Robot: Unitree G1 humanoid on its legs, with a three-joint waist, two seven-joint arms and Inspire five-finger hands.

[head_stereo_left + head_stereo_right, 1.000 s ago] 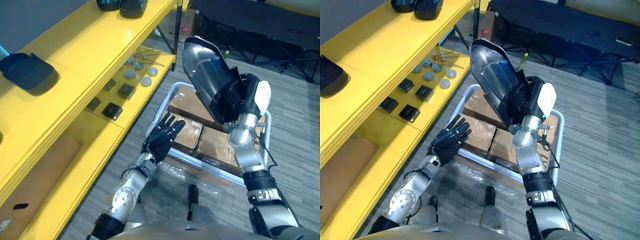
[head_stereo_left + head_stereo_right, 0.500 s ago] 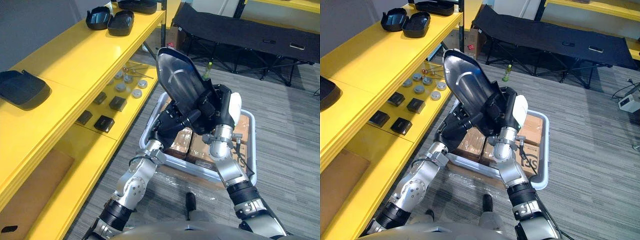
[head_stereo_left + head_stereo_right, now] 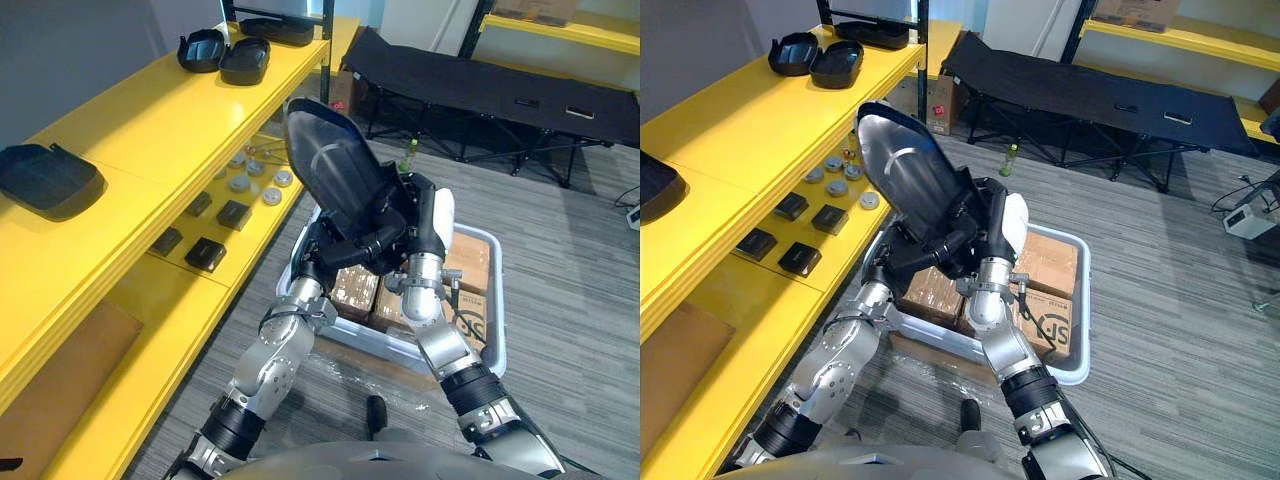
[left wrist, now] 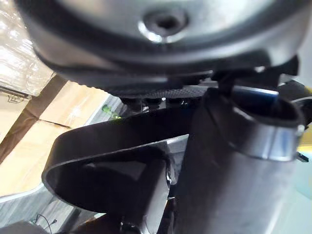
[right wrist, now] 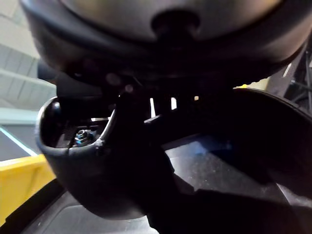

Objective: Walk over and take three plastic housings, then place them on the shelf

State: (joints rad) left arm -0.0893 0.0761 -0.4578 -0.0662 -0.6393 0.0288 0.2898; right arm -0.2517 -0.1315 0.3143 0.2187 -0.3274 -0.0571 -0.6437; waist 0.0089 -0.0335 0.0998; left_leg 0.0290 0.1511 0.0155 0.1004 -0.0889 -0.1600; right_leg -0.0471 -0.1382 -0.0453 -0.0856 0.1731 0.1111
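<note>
1. The left hand point(image 3: 322, 250) is set beneath the black plastic housing point(image 3: 335, 175); its grip cannot be told.
2. The right hand point(image 3: 418, 222) is clamped on that housing, held tilted above the white bin point(image 3: 499, 320) of cardboard boxes point(image 3: 468, 268).
3. At nine o'clock, another housing point(image 3: 48, 178) is lying on the yellow shelf point(image 3: 150, 130).

We list one black plastic housing point(image 3: 908, 182), shell-shaped and tilted, held above a pale tote point(image 3: 1081, 305) packed with cardboard boxes point(image 3: 1046, 262); the right hand point(image 3: 985, 238) is clasped on its lower end and the left hand point(image 3: 912, 257) sits close beneath it. On the yellow shelf point(image 3: 745, 120) to the left we count three more housings point(image 3: 812, 58) at the far end and another point(image 3: 654, 186) at the near edge, with small black blocks point(image 3: 792, 206) and grey discs point(image 3: 836, 181) on the lower tier. Beyond the tote we note a black folding cot point(image 3: 1080, 95) on the grey floor
</note>
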